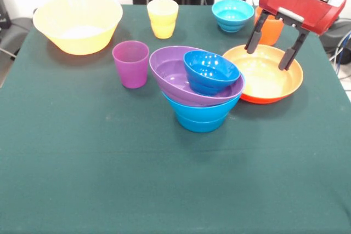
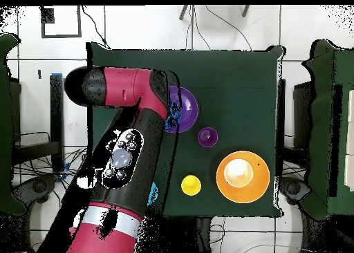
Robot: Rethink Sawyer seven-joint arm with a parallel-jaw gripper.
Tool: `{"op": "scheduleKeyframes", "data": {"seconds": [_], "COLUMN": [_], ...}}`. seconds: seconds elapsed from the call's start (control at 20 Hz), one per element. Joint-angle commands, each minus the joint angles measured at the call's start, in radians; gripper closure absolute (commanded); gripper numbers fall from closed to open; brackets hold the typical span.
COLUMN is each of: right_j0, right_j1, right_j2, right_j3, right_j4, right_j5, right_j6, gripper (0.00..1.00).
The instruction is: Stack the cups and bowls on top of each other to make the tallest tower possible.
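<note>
Front view shows the tower (image 1: 202, 89) near the middle of the green surface (image 1: 98, 179): a glossy blue plastic bowl (image 1: 201, 114) at the bottom, a tilted wide purple plastic bowl (image 1: 173, 72) on it, and a small dark blue plastic bowl (image 1: 211, 71) inside. At 3 o'clock, touching it, sits the wide orange plastic bowl (image 1: 266, 83). The claw (image 1: 272, 41) hangs wide open above that bowl, holding nothing. The see-through purple plastic cup (image 1: 131, 63) stands at 9 o'clock.
</note>
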Motion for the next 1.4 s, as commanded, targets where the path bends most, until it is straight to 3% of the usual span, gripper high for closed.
{"op": "scheduleKeyframes", "data": {"seconds": [0.05,0.65,1.0,1.4], "right_j0": [-0.017,0.043,0.048,0.057], "right_j1": [0.033,0.110,0.139,0.159], "right_j2": [0.123,0.123,0.129,0.147], "right_j3": [0.070,0.041,0.076,0.115], "right_j4": [-0.023,0.060,0.091,0.136], "right_j5": [-0.001,-0.055,-0.146,-0.187], "right_j6": [0.058,0.223,0.215,0.202], "gripper": [0.00,0.00,0.00,0.00]}}
